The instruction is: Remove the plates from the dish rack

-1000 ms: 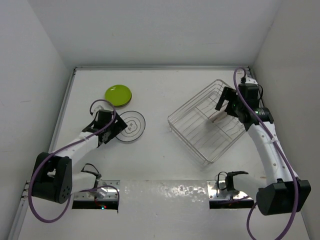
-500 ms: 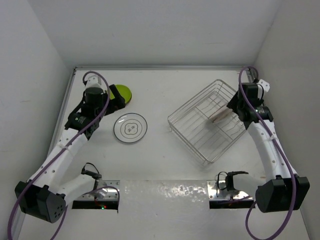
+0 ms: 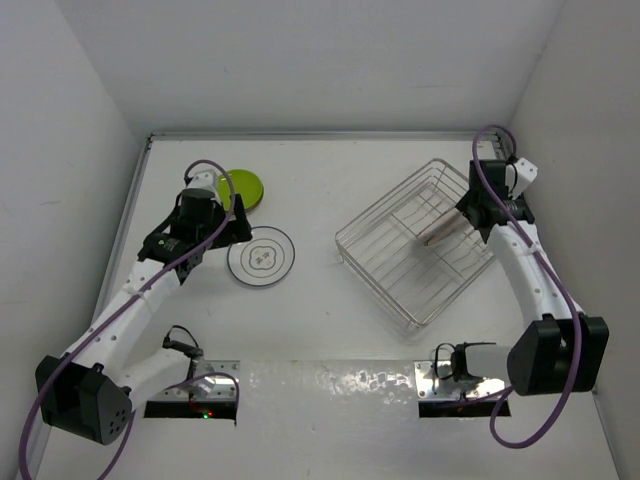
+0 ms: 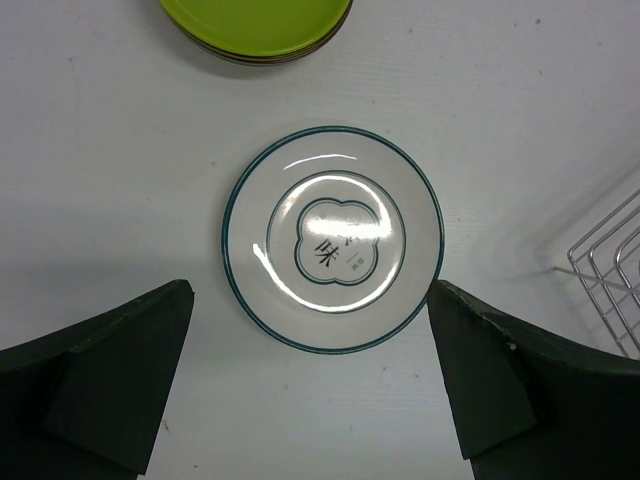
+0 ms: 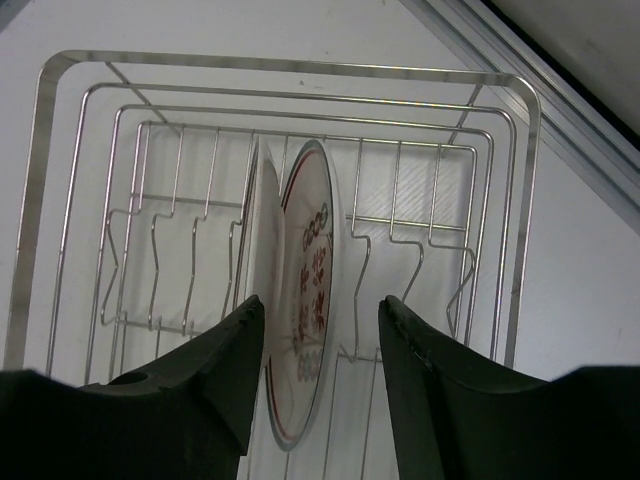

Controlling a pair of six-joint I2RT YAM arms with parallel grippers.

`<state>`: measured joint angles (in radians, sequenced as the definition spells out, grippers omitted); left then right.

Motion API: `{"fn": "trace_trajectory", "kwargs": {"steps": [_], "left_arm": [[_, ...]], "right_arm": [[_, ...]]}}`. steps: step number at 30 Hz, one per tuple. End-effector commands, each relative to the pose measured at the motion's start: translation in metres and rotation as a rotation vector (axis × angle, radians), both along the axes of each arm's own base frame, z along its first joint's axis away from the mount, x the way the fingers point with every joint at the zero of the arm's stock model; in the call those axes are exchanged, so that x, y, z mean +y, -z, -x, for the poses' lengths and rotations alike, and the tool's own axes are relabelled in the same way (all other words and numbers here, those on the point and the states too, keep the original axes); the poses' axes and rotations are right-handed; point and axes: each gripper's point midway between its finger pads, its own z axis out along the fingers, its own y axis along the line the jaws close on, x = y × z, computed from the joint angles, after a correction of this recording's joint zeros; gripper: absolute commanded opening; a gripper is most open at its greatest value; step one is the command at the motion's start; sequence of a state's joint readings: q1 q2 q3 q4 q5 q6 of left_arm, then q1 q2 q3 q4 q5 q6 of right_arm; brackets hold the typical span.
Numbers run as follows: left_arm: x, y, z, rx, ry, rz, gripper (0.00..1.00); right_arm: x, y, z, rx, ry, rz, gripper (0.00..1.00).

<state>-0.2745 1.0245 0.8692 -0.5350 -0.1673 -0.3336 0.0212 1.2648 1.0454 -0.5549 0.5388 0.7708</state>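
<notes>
The wire dish rack [image 3: 340, 243] sits on the right of the table. A white plate with a red pattern [image 5: 312, 250] stands on edge in the dish rack [image 5: 290, 66], and shows as a thin sliver in the top view [image 3: 440, 232]. My right gripper [image 5: 322, 300] [image 3: 478, 208] straddles this plate, closing; a gap shows at the right finger [image 5: 450, 390], while the left finger [image 5: 200, 390] is close against a second white plate next to the patterned one. A teal-rimmed white plate [image 4: 333, 238] [image 3: 262, 257] lies flat on the table. My left gripper [image 4: 315, 380] [image 3: 232, 228] hovers wide open just beside it, empty.
A lime green plate [image 3: 242, 187] [image 4: 255, 25] lies on a small stack behind the teal-rimmed one. The rack's corner [image 4: 605, 270] shows at the right of the left wrist view. The table's back rail [image 5: 560, 110] runs just beyond the rack; side walls stand close.
The right jaws have narrowed around the patterned plate in the rack. The left arm rose beside the teal-rimmed plate, staying open.
</notes>
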Motion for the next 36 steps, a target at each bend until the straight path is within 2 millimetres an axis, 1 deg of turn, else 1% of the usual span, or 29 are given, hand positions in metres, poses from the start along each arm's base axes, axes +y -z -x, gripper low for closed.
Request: {"fn": "trace_trajectory", "kwargs": {"steps": [1,3,6,7,8,10,11,14,18,20,22,24,25,27,28,30,31,32,33,36], "left_arm": [[-0.002,-0.014,-0.005,-0.054,0.029,0.008,1.0],[-0.003,-0.012,-0.005,-0.05,0.035,0.009,1.0],[-0.003,-0.012,-0.004,-0.052,0.036,0.009,1.0],[-0.003,-0.012,-0.004,-0.052,0.036,0.009,1.0],[-0.003,-0.013,-0.004,-0.053,0.037,0.01,1.0],[-0.003,-0.013,-0.004,-0.053,0.034,0.009,1.0],[-0.003,-0.013,-0.004,-0.053,0.035,0.01,1.0],[-0.003,-0.013,-0.004,-0.054,0.035,0.01,1.0],[-0.002,-0.014,-0.005,-0.056,0.032,0.011,1.0],[-0.003,-0.014,-0.005,-0.054,0.033,0.011,1.0],[-0.003,-0.014,-0.005,-0.056,0.033,0.012,1.0],[-0.002,-0.014,-0.005,-0.056,0.031,0.012,1.0],[-0.002,-0.015,-0.006,-0.057,0.031,0.013,1.0],[-0.003,-0.016,-0.006,-0.06,0.033,0.014,1.0],[-0.002,-0.015,-0.006,-0.056,0.031,0.012,1.0],[-0.002,-0.015,-0.006,-0.059,0.031,0.012,1.0],[-0.003,-0.016,-0.006,-0.059,0.031,0.012,1.0],[-0.003,-0.015,-0.007,-0.057,0.033,0.015,1.0],[-0.004,-0.017,-0.007,-0.059,0.035,0.018,1.0],[-0.006,-0.018,-0.008,-0.059,0.037,0.026,1.0]], "right_arm": [[-0.003,0.002,-0.013,-0.044,0.034,-0.017,0.48],[0.0,0.011,-0.018,-0.026,0.025,-0.027,0.46],[0.0,0.022,-0.015,0.008,0.04,-0.04,0.42],[0.0,0.024,-0.014,0.01,0.049,-0.042,0.4],[-0.001,0.026,-0.01,0.012,0.059,-0.041,0.35],[-0.002,0.026,-0.008,0.0,0.076,-0.047,0.32],[-0.004,0.027,-0.006,-0.002,0.087,-0.04,0.28],[-0.009,0.025,0.0,-0.01,0.118,-0.027,0.2],[-0.013,0.01,0.003,-0.039,0.14,-0.016,0.14],[-0.015,-0.003,0.002,-0.073,0.151,-0.009,0.08],[-0.017,-0.017,-0.001,-0.102,0.158,-0.006,0.07],[-0.019,-0.025,-0.002,-0.105,0.165,0.007,0.06],[-0.02,-0.033,-0.002,-0.11,0.168,0.012,0.02],[-0.023,-0.041,-0.003,-0.116,0.173,0.021,0.01],[-0.024,-0.05,-0.003,-0.121,0.173,0.025,0.0],[-0.028,-0.061,-0.001,-0.122,0.182,0.046,0.0],[-0.029,-0.072,0.0,-0.135,0.183,0.053,0.0],[-0.03,-0.078,0.0,-0.14,0.18,0.065,0.0],[-0.032,-0.091,0.001,-0.155,0.187,0.074,0.0],[-0.035,-0.112,0.005,-0.171,0.186,0.102,0.0]]}}
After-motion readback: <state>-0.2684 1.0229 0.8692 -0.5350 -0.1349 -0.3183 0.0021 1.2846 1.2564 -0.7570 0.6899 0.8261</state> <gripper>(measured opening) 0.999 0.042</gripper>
